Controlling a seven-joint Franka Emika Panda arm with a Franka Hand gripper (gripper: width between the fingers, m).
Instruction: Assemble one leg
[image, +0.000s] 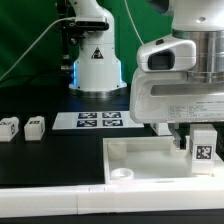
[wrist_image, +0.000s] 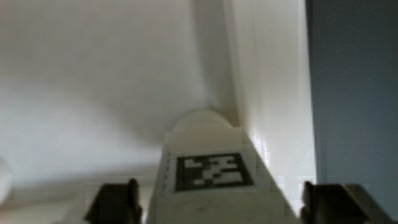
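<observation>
Leg (image: 203, 146) upright between gripper (wrist_image: 221, 203) fingers, over tray (image: 130, 158).

- The leg (wrist_image: 217, 172), white with one black-and-white tag on its facing side, sits between the two dark fingertips (wrist_image: 118, 202).
- Beyond the leg: the white tray-like piece (wrist_image: 107, 90) and its raised wall (wrist_image: 267, 70).

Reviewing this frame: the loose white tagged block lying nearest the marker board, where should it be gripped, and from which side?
Probably from straight above, with the jaws closing across the narrow width of the small white rectangular plastic leg. It lies low on the black table, with a clear gap to the matching leg beside it.
</observation>
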